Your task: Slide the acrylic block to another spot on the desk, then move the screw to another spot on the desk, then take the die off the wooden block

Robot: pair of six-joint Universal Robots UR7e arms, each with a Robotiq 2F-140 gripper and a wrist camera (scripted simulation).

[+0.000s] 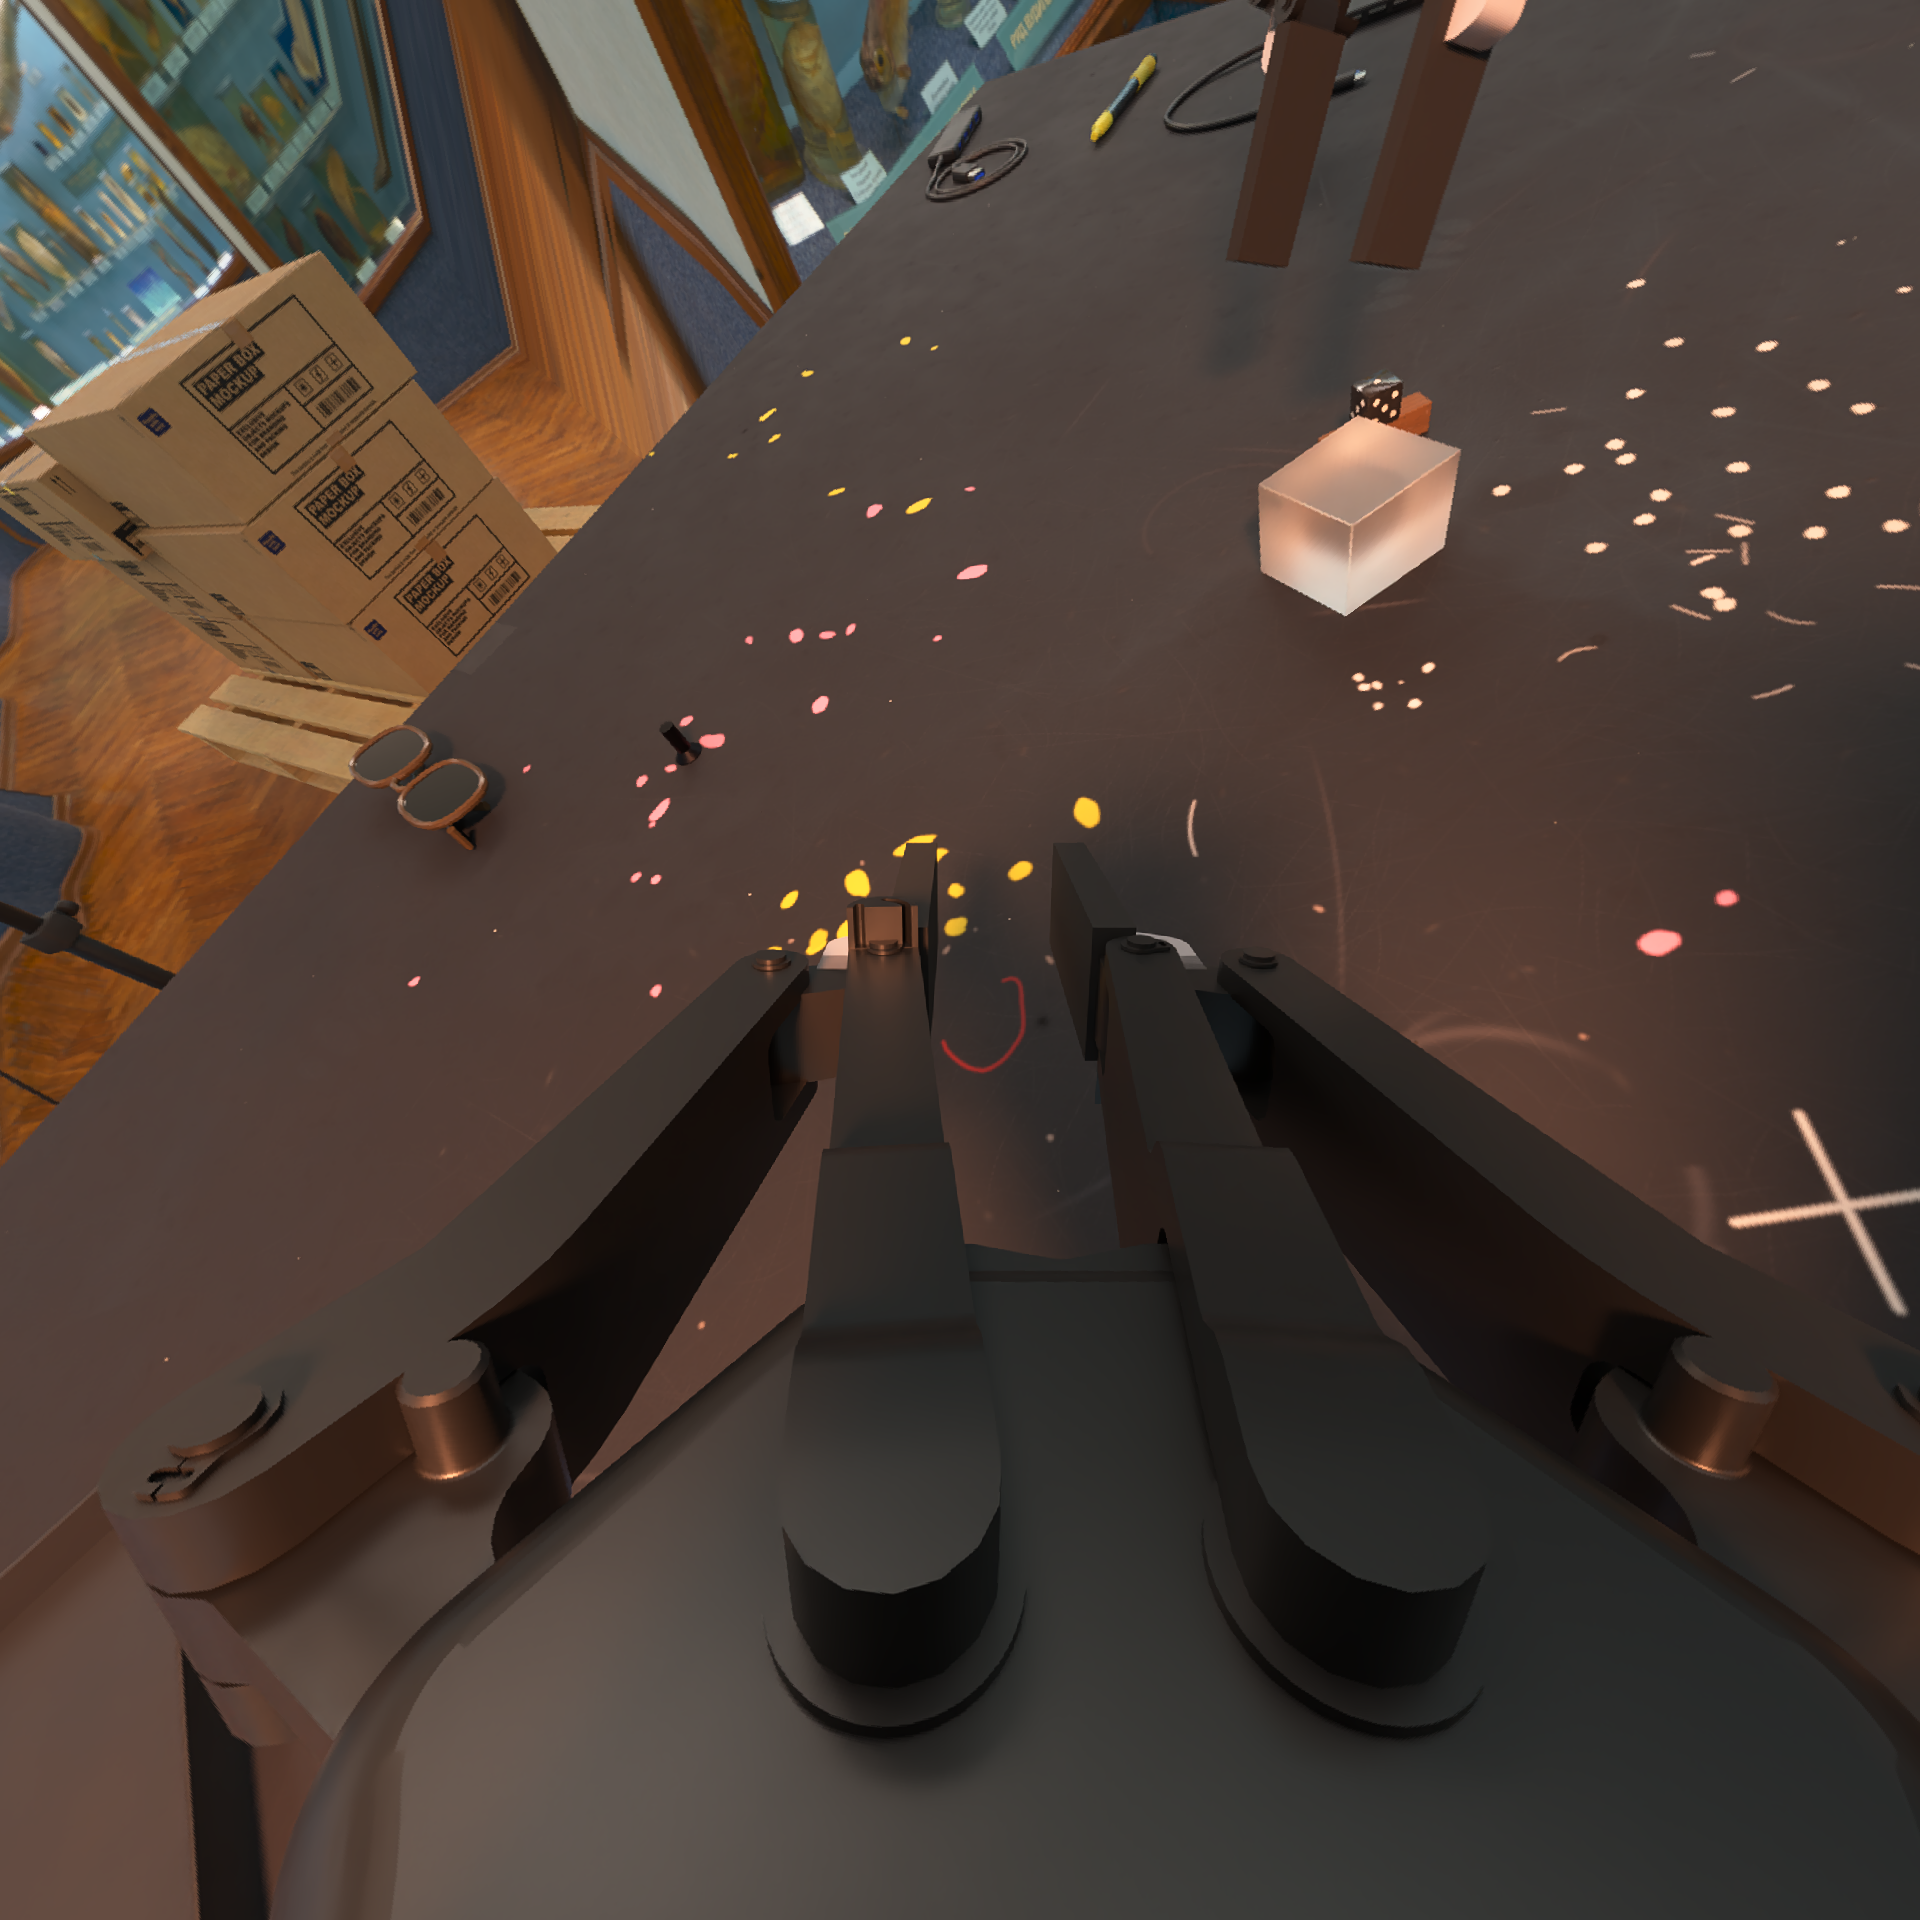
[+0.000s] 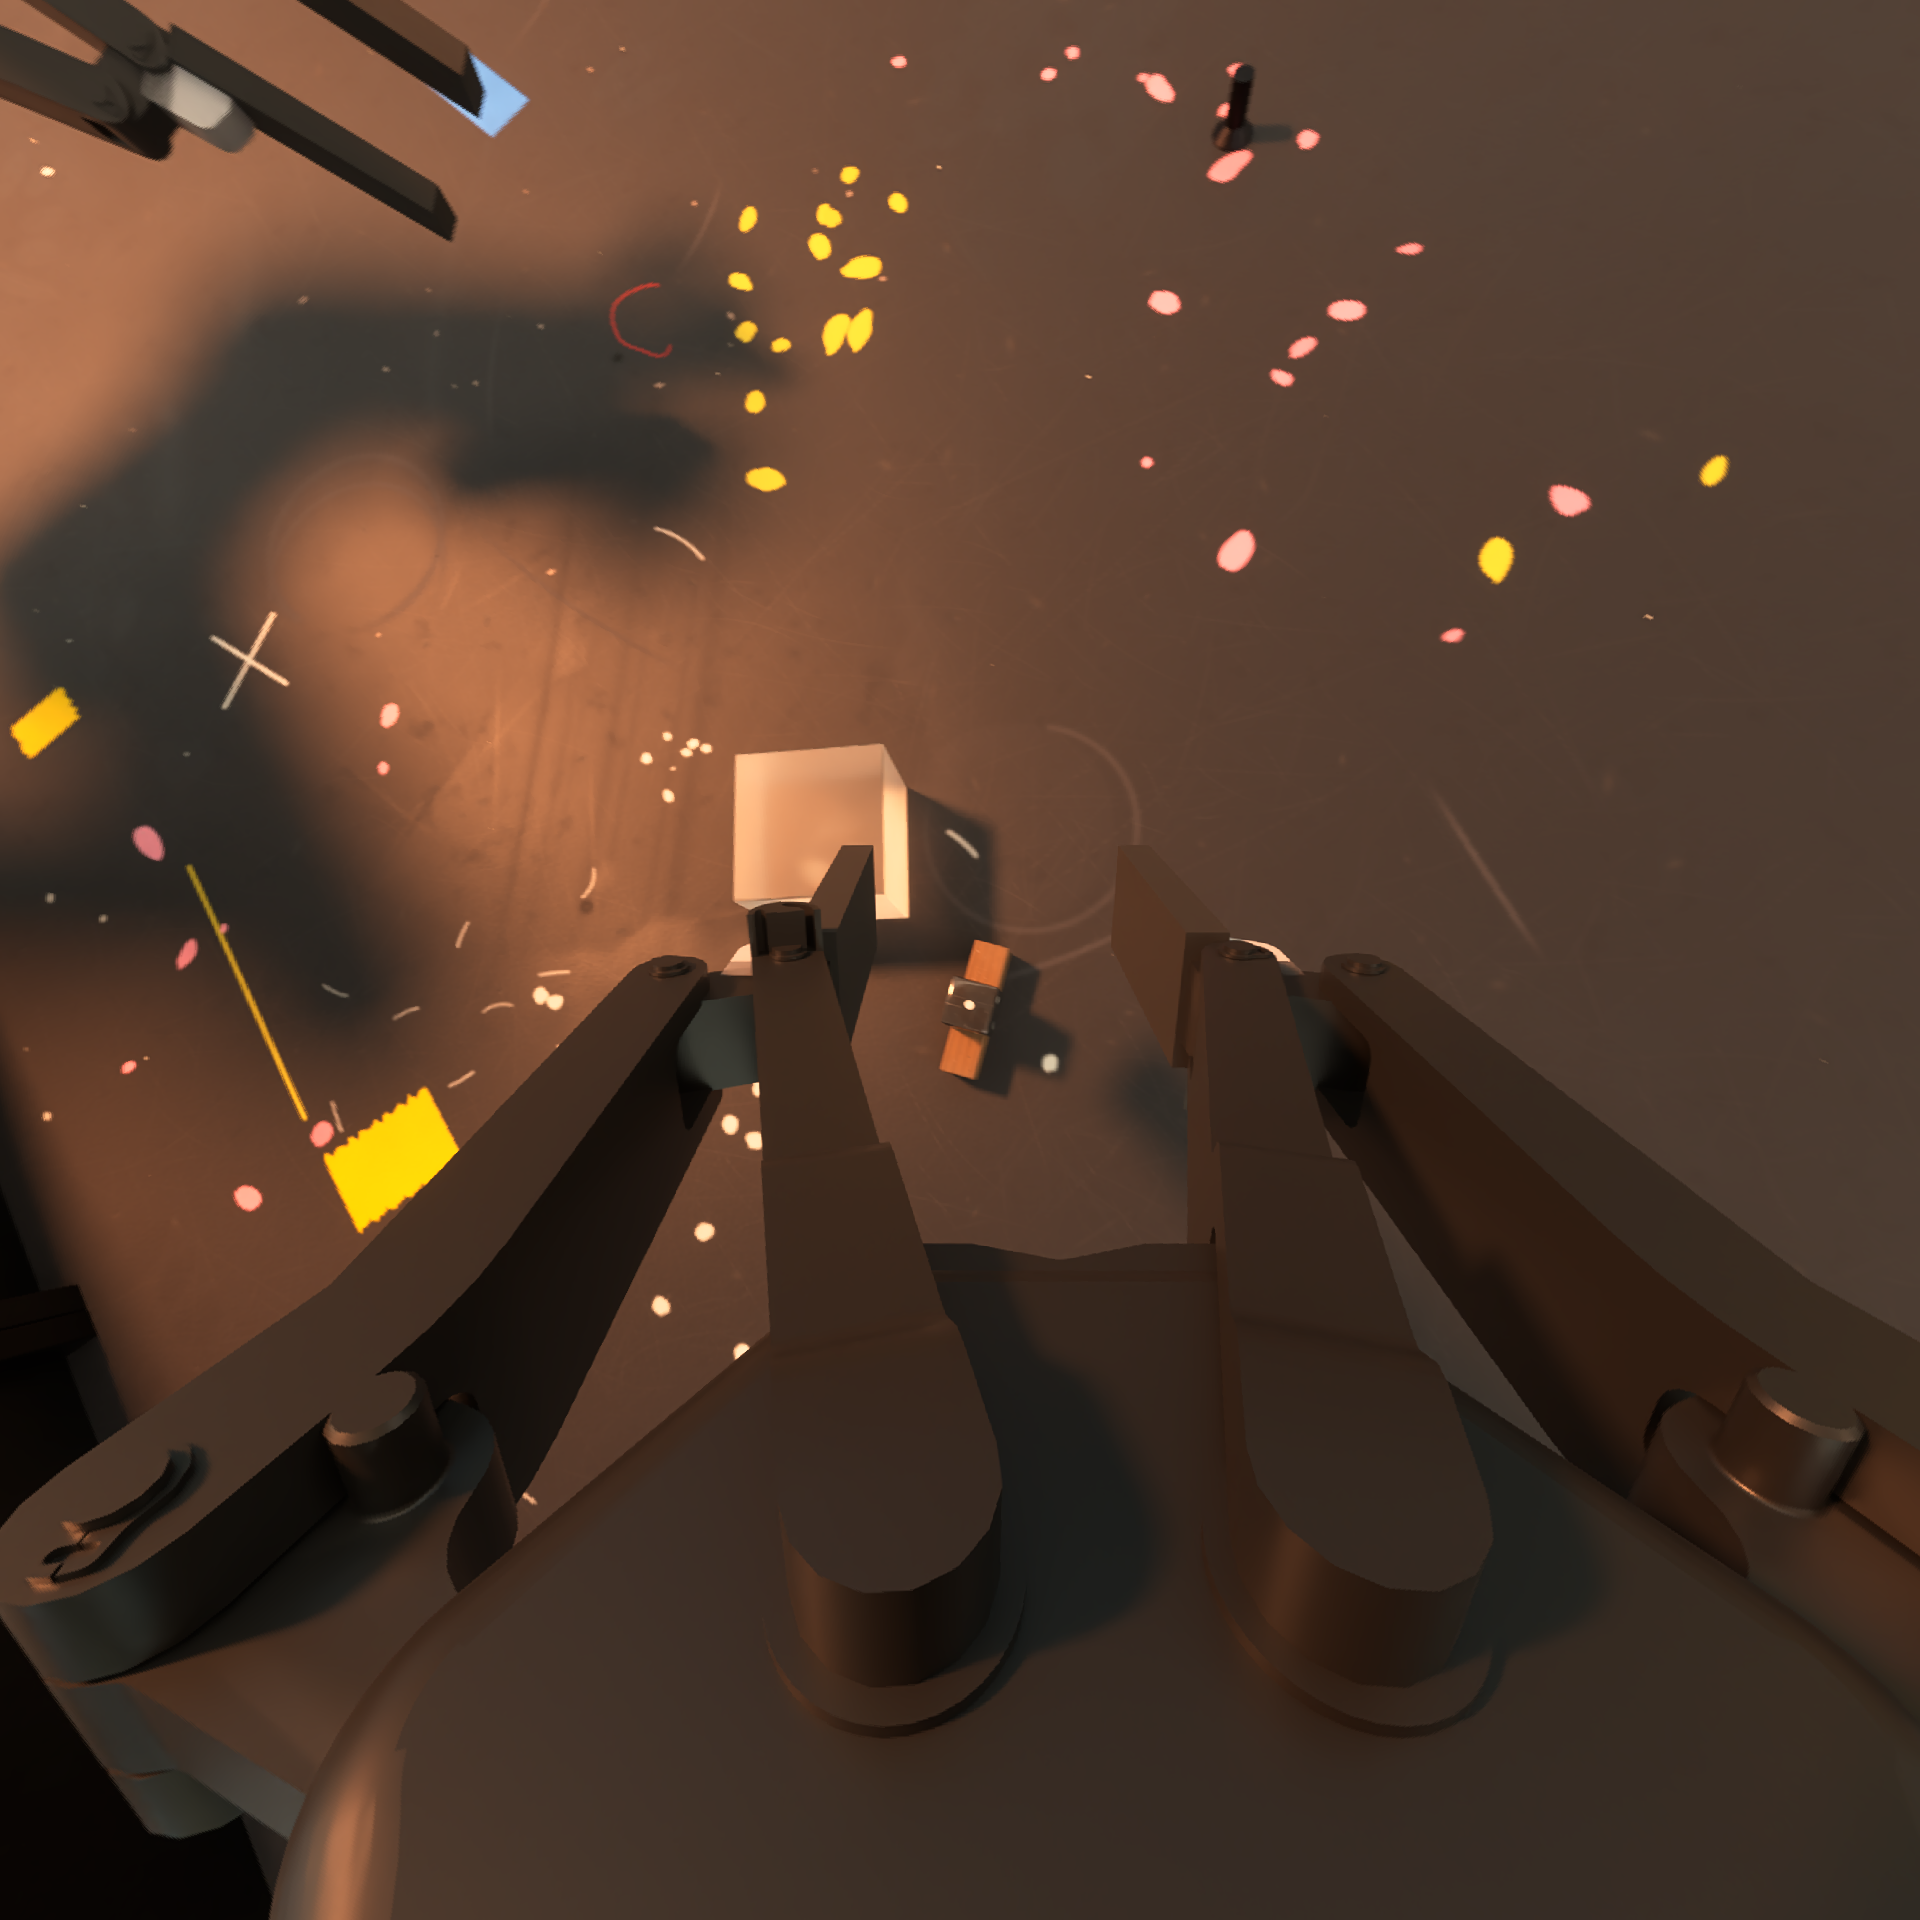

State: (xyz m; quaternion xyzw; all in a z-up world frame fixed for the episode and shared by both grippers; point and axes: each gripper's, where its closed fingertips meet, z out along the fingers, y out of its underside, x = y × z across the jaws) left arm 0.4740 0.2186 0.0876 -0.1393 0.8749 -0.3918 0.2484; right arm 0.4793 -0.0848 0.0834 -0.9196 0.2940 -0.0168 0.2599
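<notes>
A frosted clear acrylic block (image 1: 1356, 509) stands on the dark desk (image 1: 1039, 644); it also shows in the right wrist view (image 2: 805, 821). Just behind it a black die (image 1: 1376, 400) sits on a small wooden block (image 1: 1415, 412); the right wrist view shows the die (image 2: 971, 1006) across the wooden block (image 2: 977, 1010). A black screw (image 1: 681, 742) stands head-down at the left, and at the top of the right wrist view (image 2: 1235, 109). My left gripper (image 1: 992, 883) is open and empty above the desk. My right gripper (image 2: 987, 894) is open and empty, above the die; it shows far off (image 1: 1340, 249).
Brown glasses (image 1: 421, 781) lie near the desk's left edge. A yellow pen (image 1: 1122, 96), a coiled cable (image 1: 971, 166) and a second black cable (image 1: 1216, 99) lie at the far end. Cardboard boxes (image 1: 270, 468) stand on a pallet beyond the left edge. Yellow tape pieces (image 2: 390, 1158) mark the desk.
</notes>
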